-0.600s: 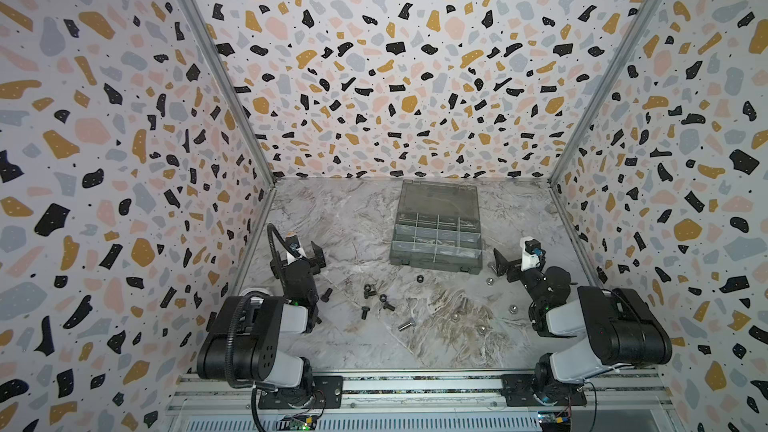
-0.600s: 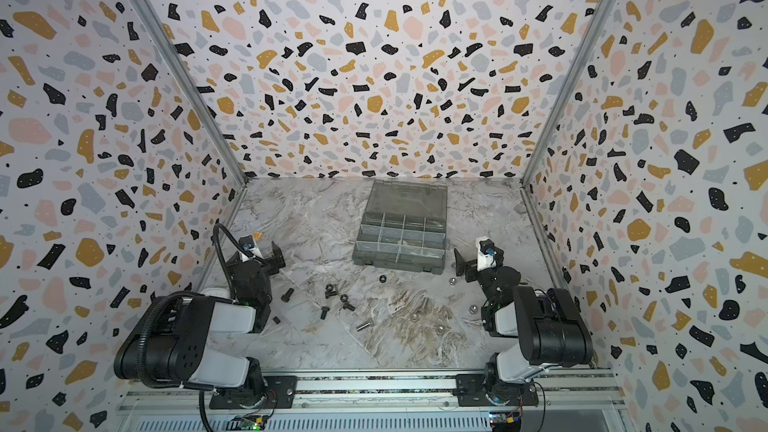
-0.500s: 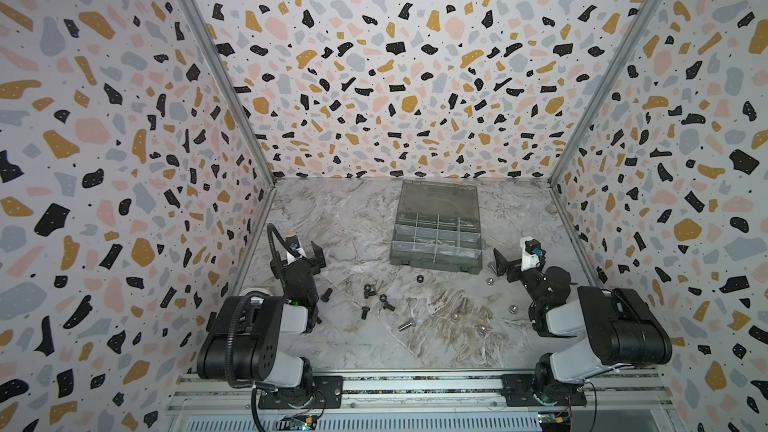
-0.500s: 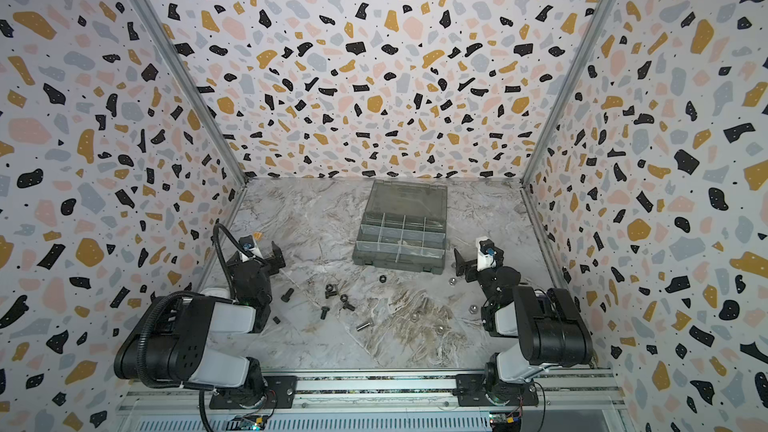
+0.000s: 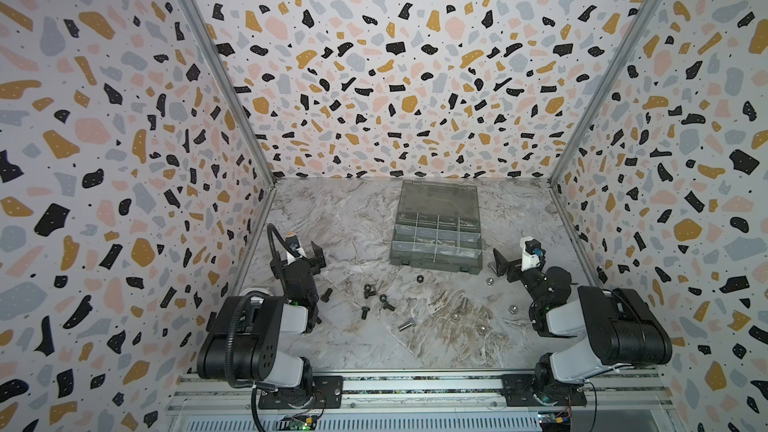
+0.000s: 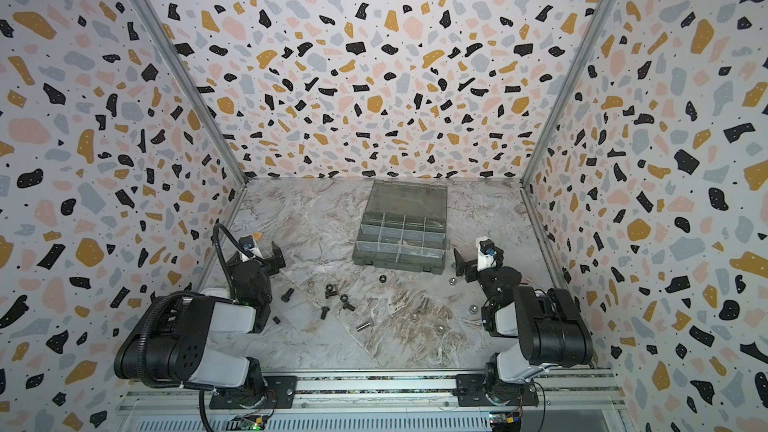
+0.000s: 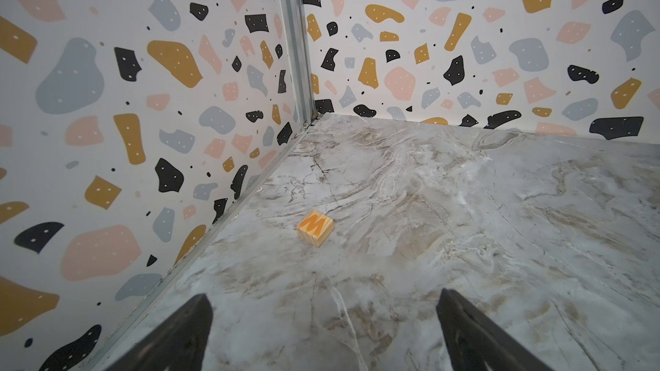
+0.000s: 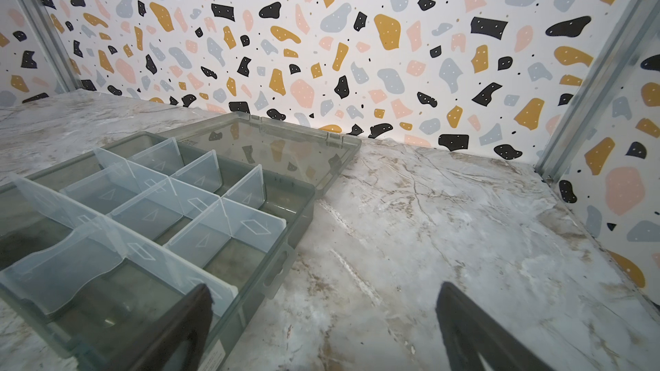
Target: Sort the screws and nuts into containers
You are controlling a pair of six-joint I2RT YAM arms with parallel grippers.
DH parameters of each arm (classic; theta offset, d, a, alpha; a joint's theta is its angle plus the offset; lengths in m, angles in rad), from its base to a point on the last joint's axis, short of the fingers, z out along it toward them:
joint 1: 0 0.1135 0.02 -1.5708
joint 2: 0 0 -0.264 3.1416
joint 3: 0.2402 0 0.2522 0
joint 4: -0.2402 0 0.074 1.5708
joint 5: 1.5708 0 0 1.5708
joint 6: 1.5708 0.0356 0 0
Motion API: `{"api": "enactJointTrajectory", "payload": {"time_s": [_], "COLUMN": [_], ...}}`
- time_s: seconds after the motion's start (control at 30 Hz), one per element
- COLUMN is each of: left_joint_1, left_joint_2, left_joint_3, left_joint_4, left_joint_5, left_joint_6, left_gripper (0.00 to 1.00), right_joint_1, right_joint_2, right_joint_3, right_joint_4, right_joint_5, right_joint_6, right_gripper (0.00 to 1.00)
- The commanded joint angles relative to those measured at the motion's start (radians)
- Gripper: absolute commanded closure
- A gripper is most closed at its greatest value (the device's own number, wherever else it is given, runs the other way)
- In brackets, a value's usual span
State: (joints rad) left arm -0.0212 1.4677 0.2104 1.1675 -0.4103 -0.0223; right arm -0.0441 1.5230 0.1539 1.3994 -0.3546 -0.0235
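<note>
Screws (image 5: 365, 312) and nuts (image 5: 419, 278) loose on tabletop (image 5: 353, 222) — containers (image 5: 436, 238) beyond

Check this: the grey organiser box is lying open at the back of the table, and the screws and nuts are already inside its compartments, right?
Not quite. The screws and nuts lie loose on the table in front of the organiser box, as both top views show; its compartments look empty in the right wrist view. The rest holds.

black screws (image 5: 365, 312) and silver nuts (image 5: 513, 308) lie loose just before the open smoky-grey divided containers (image 5: 434, 263).
</note>
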Motion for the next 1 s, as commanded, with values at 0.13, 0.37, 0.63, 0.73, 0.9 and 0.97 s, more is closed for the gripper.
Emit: {"api": "enactJointTrajectory", "payload": {"time_s": [0.13, 0.37, 0.63, 0.73, 0.9, 0.97], "left_joint_1": [0.006, 0.006, 0.006, 0.006, -0.005, -0.032], "left_joint_2": [0.01, 0.0, -0.044, -0.059, -0.069, -0.091], "left_joint_3": [0.019, 0.006, 0.226, 0.327, 0.572, 0.638], "left_joint_4": [0.038, 0.052, -0.343, -0.483, -0.78, -0.857], "left_joint_5": [-0.014, -0.016, -0.004, 0.006, 0.03, -0.014], "left_joint_6": [-0.007, -0.006, -0.004, -0.007, -0.151, -0.239], "left_gripper": [0.0, 0.05, 0.05, 0.04, 0.05, 0.04], "right_joint_1": [-0.004, 0.019, 0.064, 0.115, 0.124, 0.106], "right_joint_2": [-0.003, -0.014, -0.203, -0.263, -0.258, -0.237], "right_joint_3": [0.008, 0.012, 0.081, 0.254, 0.595, 0.705], "right_joint_4": [0.004, -0.012, -0.35, -0.723, -1.23, -1.427], "right_joint_5": [-0.017, 0.079, 0.46, 0.747, 0.73, 0.662], "right_joint_6": [0.001, 0.015, 0.091, 0.135, 0.349, 0.557], "right_gripper": [0.01, 0.01, 0.01, 0.01, 0.01, 0.01]}}
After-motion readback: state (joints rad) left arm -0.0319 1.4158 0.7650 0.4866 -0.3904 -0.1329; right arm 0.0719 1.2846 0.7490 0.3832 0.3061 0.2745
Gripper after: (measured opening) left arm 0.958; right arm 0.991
